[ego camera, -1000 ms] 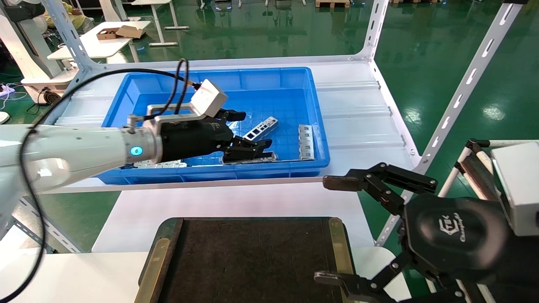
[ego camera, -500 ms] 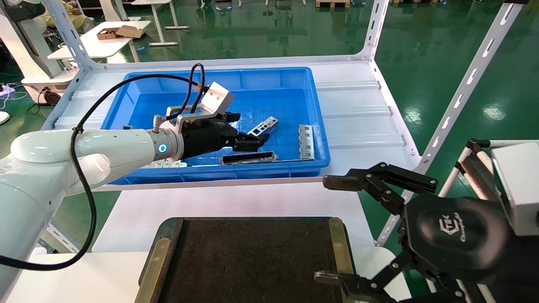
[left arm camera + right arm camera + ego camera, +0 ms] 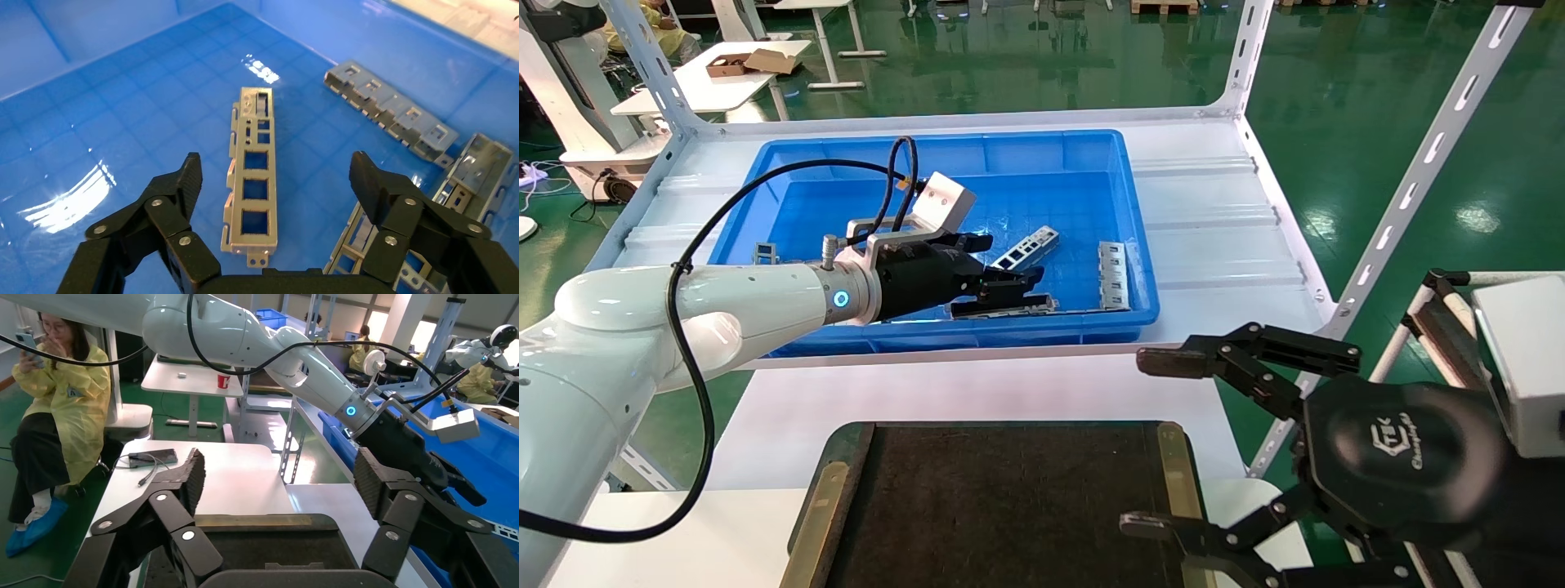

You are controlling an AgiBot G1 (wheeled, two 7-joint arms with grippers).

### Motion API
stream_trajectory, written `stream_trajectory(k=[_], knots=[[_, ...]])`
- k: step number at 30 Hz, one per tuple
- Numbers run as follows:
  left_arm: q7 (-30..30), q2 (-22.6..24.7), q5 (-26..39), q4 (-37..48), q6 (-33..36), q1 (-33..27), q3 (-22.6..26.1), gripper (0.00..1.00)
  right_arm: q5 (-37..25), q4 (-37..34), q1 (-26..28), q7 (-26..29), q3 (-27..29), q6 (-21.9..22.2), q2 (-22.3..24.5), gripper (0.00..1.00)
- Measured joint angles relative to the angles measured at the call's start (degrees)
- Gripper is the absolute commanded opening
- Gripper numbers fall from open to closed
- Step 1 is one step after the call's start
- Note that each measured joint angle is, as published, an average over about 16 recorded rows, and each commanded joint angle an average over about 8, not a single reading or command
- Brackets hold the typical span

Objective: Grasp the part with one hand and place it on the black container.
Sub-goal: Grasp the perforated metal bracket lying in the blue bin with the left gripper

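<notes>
The part (image 3: 1027, 247) is a light silver bar with a row of rectangular windows. It lies flat on the floor of the blue bin. My left gripper (image 3: 1009, 263) is inside the bin, open and empty, just short of the part's near end. In the left wrist view the part (image 3: 254, 177) lies lengthwise between the spread fingers of the left gripper (image 3: 276, 166), untouched. The black container (image 3: 1009, 506) is at the front centre and nothing lies on it. My right gripper (image 3: 1156, 445) is open and empty over the container's right rail; the right wrist view shows this gripper (image 3: 278, 471) above the container (image 3: 257, 545).
The blue bin (image 3: 944, 336) stands on a white shelf with slotted uprights. It also holds a dark-hollowed housing (image 3: 1003, 307) right by the left gripper, a tabbed strip (image 3: 1113, 275) at the right wall, and small pieces (image 3: 764, 251) at the left. A person in yellow (image 3: 61, 398) sits beyond the table.
The left arm has swung and its wrist has turned. Its gripper stays open and now lines up lengthwise with the part. The right gripper has stayed in place.
</notes>
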Motion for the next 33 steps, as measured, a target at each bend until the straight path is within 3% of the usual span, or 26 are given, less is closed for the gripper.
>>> stream_trajectory(k=[33], knots=[[-2.8,0.1,-3.4,-3.0,-1.1,1.4,4.1,0.00,0.1,0.0,0.0,-0.1,-0.1,0.1,0.1,0.00]])
